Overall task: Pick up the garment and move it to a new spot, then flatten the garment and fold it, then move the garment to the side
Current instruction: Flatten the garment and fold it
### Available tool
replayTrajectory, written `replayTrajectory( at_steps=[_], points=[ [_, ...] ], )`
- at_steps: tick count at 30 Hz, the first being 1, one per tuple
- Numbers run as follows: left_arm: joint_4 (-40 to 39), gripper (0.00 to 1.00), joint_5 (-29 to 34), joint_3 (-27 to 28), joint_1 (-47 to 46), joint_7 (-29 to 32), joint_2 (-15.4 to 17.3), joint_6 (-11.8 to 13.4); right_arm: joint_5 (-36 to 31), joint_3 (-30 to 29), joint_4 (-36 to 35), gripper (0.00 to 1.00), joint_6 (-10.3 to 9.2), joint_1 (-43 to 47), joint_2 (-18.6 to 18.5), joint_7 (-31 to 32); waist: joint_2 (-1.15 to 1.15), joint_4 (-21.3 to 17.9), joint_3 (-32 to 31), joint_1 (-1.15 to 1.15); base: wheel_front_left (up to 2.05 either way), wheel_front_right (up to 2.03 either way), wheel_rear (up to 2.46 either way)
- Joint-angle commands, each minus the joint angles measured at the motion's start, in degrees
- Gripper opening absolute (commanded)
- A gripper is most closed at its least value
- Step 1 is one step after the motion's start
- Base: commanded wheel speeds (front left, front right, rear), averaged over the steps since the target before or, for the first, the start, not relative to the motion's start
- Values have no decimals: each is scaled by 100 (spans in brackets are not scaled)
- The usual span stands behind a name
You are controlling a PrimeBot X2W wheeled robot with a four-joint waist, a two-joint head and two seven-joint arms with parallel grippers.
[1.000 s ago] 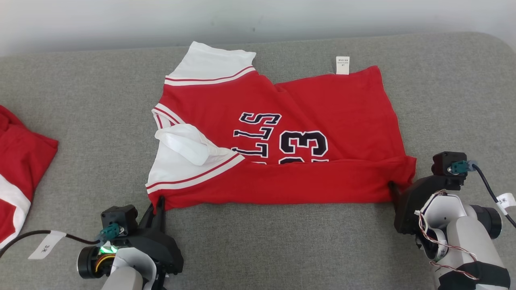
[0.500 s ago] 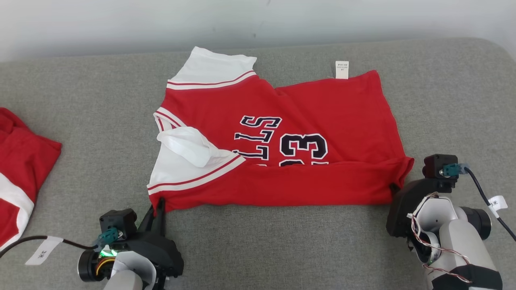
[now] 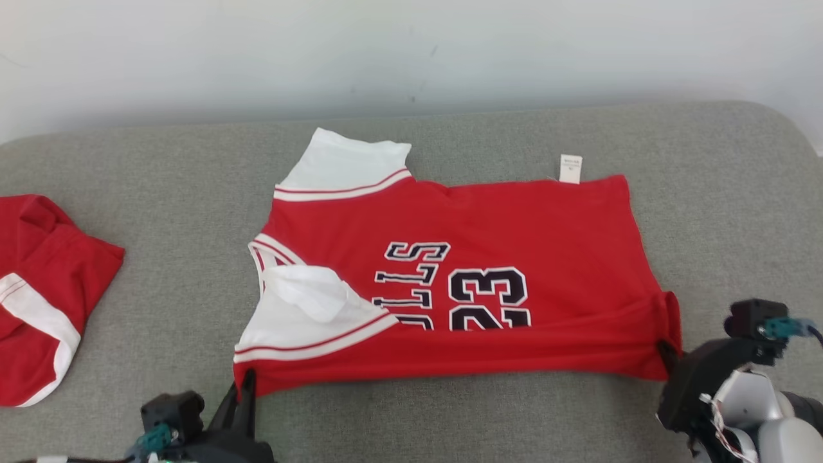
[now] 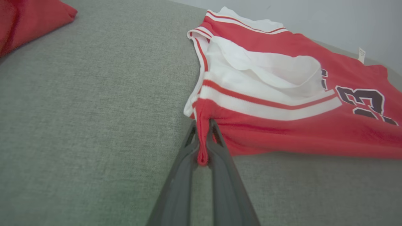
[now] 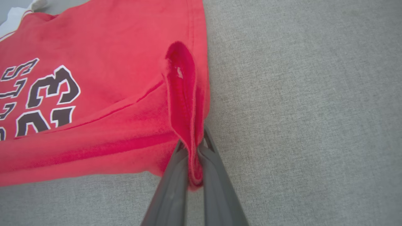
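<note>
I see the red-and-white basketball jersey (image 3: 463, 257) spread on the grey fabric surface (image 3: 128, 161). My left gripper (image 4: 202, 131) pinches its near white-sleeve corner; my right gripper (image 5: 192, 142) clamps its near hem corner.

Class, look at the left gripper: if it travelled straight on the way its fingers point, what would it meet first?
The red jersey itself: the left gripper is shut on its near corner, so it would likely bunch the fabric toward the white sleeve.
</note>
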Motion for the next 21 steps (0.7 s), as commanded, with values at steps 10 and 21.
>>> replayTrajectory(
  at_steps=[10,21],
  points=[
    [-1727,0,-208,-71,1538,709,28,438,404,-159,-1277,0,3,1185,-15,812,-1,28,-218,0,0,0,0],
    [-1901,84,-72,-181,2120,689,134,550,489,-112,-1245,53,3,1697,-11,815,-1,106,-338,0,0,0,0]
  ],
)
